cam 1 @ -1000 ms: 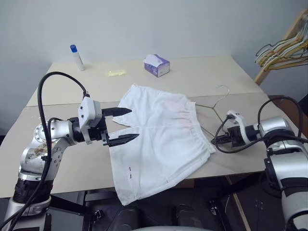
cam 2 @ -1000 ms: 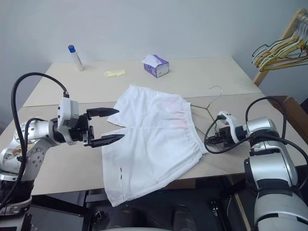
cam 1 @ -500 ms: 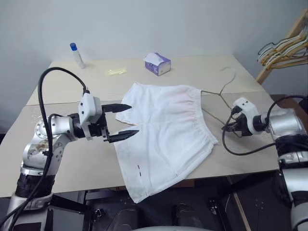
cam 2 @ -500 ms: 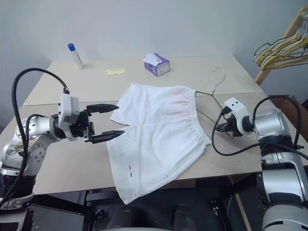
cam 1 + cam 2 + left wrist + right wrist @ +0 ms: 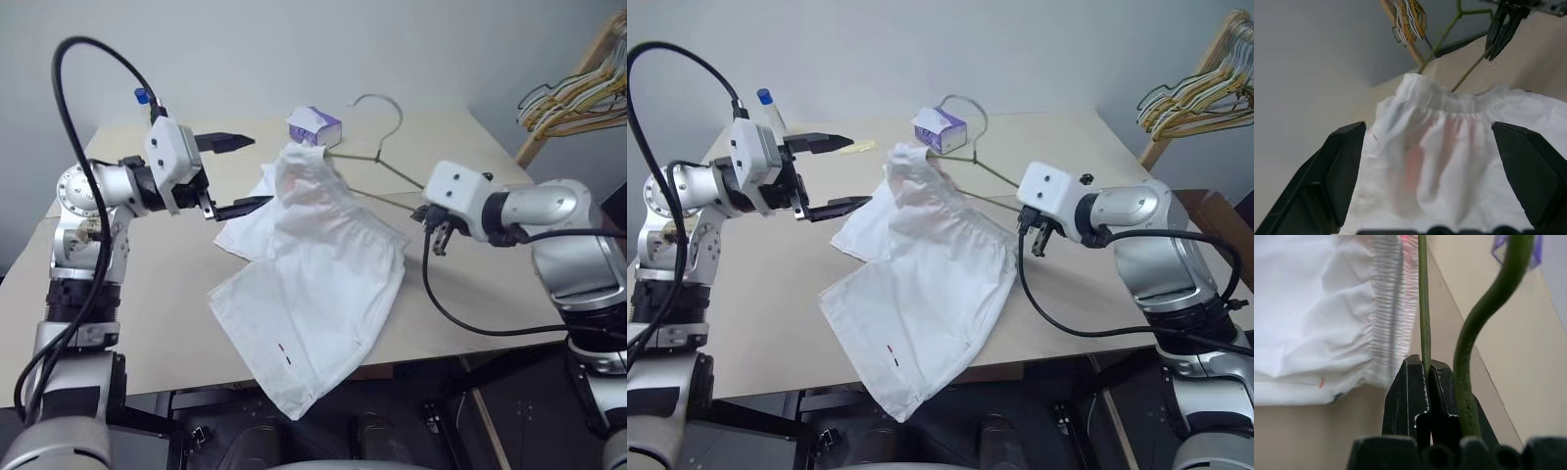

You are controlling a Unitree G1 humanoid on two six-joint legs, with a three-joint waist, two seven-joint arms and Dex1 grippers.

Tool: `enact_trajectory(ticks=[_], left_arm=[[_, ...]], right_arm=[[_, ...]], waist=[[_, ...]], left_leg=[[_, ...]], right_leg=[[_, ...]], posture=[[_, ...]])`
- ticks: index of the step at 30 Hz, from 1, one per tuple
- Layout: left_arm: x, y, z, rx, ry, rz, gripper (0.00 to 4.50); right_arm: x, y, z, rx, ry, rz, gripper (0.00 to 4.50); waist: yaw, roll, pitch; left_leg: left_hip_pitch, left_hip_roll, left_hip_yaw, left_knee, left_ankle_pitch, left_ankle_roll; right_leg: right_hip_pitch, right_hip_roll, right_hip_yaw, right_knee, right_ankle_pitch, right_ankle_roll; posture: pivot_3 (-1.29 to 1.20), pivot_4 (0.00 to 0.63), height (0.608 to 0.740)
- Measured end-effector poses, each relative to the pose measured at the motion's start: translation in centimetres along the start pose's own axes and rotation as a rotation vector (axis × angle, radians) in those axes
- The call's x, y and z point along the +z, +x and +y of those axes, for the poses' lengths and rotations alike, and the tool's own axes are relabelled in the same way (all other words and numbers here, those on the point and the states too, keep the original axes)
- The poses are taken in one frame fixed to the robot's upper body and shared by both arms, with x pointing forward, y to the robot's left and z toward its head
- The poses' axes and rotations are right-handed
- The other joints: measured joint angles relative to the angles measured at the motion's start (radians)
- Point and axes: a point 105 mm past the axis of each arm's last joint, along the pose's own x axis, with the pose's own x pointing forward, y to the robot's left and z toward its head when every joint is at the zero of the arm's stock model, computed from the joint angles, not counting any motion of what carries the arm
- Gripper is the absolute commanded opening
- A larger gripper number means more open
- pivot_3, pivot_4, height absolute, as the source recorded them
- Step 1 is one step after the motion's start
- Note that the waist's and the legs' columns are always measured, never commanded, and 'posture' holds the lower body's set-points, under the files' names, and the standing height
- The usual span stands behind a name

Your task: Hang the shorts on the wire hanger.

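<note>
The white shorts (image 5: 313,264) lie on the beige table (image 5: 490,294), with one leg over the front edge. One waistband corner (image 5: 299,162) is lifted off the table, draped over an end of the thin wire hanger (image 5: 1423,298). My right gripper (image 5: 1426,369) is shut on the hanger's wire and holds it tilted in the air, hook (image 5: 377,98) up. My left gripper (image 5: 245,174) stands open just left of the raised waistband. In the left wrist view the gathered, pink-tinted waist (image 5: 1449,103) lies ahead between its fingers (image 5: 1344,166), and I cannot tell if they touch it.
A purple-and-white tissue box (image 5: 313,125) stands behind the raised cloth. A blue-capped bottle (image 5: 766,103) and a small yellow item (image 5: 862,147) sit at the back left. A bunch of hangers (image 5: 578,93) hangs on a wooden rack at the far right.
My right gripper has risen and swung left with the hanger, pulling the waistband corner up off the table. My left gripper has moved up and forward towards the raised waist.
</note>
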Motion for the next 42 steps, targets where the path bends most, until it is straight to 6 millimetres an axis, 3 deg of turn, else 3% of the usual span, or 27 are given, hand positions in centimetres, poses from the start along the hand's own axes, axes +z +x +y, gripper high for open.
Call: enact_trajectory(ticks=[6, 16, 19, 30, 31, 36, 39, 42], left_arm=[[-1.3, 0.8, -1.5, -0.17, 0.08, 0.056, 4.46], [-4.1, 1.4, -3.9, -0.421, 0.101, 0.178, 4.46], [-4.5, 1.2, -3.9, -0.434, 0.102, 0.195, 3.86], [-4.8, 1.4, -4.5, -0.471, 0.094, 0.187, 0.22], [-4.7, 1.4, -4.5, -0.472, 0.091, 0.185, 0.05], [-4.7, 1.4, -4.8, -0.469, 0.061, 0.171, 0.05], [-4.9, 1.3, -5.1, -0.468, 0.039, 0.171, 0.0], [-5.0, 1.3, -5.3, -0.461, 0.02, 0.173, 0.0]], right_arm=[[1.6, -0.4, 2.2, 0.141, -0.049, -0.05, 0.0], [2.5, -1.1, 4.0, 0.293, -0.031, -0.088, 0.0], [2.9, -1.4, 4.4, 0.324, -0.022, -0.098, 0.0], [2.9, -1.9, 4.0, 0.323, -0.002, -0.085, 0.0], [2.9, -2.0, 3.9, 0.324, -0.003, -0.084, 0.0], [2.9, -2.1, 3.9, 0.324, -0.027, -0.092, 0.0], [2.9, -2.0, 4.0, 0.326, -0.038, -0.099, 0.8], [2.9, -2.0, 4.1, 0.325, -0.05, -0.112, 1.92]], waist=[[-0.004, 0.0, 0.0], [-0.005, 0.0, 0.0], [-0.006, 0.0, 0.0], [-0.007, 0.0, 0.0], [-0.007, 0.0, 0.0], [-0.008, 0.0, 0.0], [-0.009, 0.0, 0.0], [-0.01, 0.0, 0.0]], left_leg=[[0.0, 0.0, 0.0, 0.0, 0.0, 0.0], [0.0, 0.001, 0.0, 0.002, -0.001, 0.001], [0.0, 0.001, 0.0, 0.002, -0.001, 0.001], [-0.001, 0.001, 0.0, 0.003, -0.001, 0.001], [-0.001, 0.001, 0.0, 0.003, -0.001, 0.001], [-0.001, 0.001, 0.0, 0.003, -0.001, 0.001], [-0.001, 0.001, 0.0, 0.003, -0.001, 0.001], [-0.001, 0.001, 0.0, 0.003, -0.001, 0.001]], right_leg=[[0.0, 0.0, 0.0, 0.0, 0.0, 0.0], [0.0, 0.0, -0.001, 0.0, 0.0, 0.0], [0.0, 0.0, -0.001, 0.0, 0.0, 0.0], [-0.001, 0.0, -0.001, 0.001, 0.0, 0.0], [-0.001, 0.0, -0.001, 0.001, 0.0, 0.0], [-0.001, 0.0, -0.001, 0.001, 0.0, 0.0], [-0.001, 0.0, -0.001, 0.001, 0.0, 0.0], [-0.001, 0.0, -0.001, 0.001, 0.0, 0.0]], posture=[[0.05, 0.0, 0.74], [0.04, 0.0, 0.74], [0.03, 0.0, 0.74], [0.02, 0.0, 0.74], [0.02, 0.0, 0.74], [0.02, 0.0, 0.74], [0.02, 0.0, 0.74], [0.01, 0.005, 0.74]])
